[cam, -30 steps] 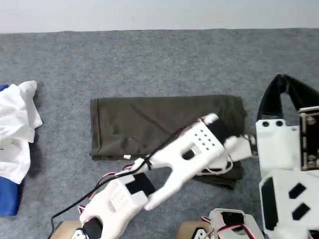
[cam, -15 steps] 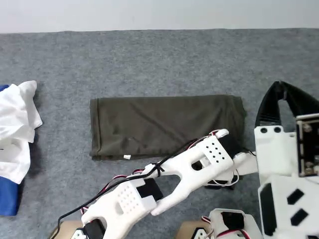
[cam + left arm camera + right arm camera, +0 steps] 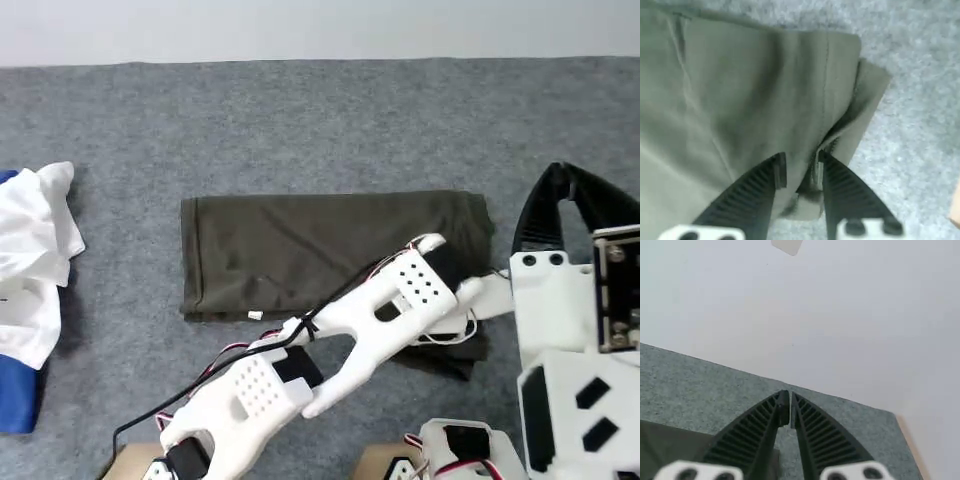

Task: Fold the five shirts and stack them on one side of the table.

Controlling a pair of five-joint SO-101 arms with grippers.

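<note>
**Left hand is part open over the olive shirt's corner; right hand hangs closed above the bench**

The olive shirt (image 3: 300, 250) lies folded into a long rectangle at the middle of the grey bench (image 3: 330, 120), its long side running across the high view. At the end nearer the right arm, a second layer of cloth sticks out from under the near corner, with its edge askew to the fold above.

The left arm reaches diagonally from its base at the near edge across to that corner. In the left wrist view, the left hand (image 3: 799, 165) sits on the olive shirt (image 3: 740, 90) just inside the hemmed end. Its two ribbed fingers (image 3: 767, 187) are part open, with no cloth clamped between them. Grey bench shows just beyond the corner.

The right hand (image 3: 568, 175) is off the shirt, beside its far right end and raised above the bench. In its own wrist view, the right hand (image 3: 789, 399) has its fingertips pressed together with nothing between them, and it points over the bench's far edge toward the pale wall (image 3: 840, 315).

At the far left of the bench, well apart from both hands, a crumpled white shirt (image 3: 30, 250) lies over a blue shirt (image 3: 15, 395).
</note>
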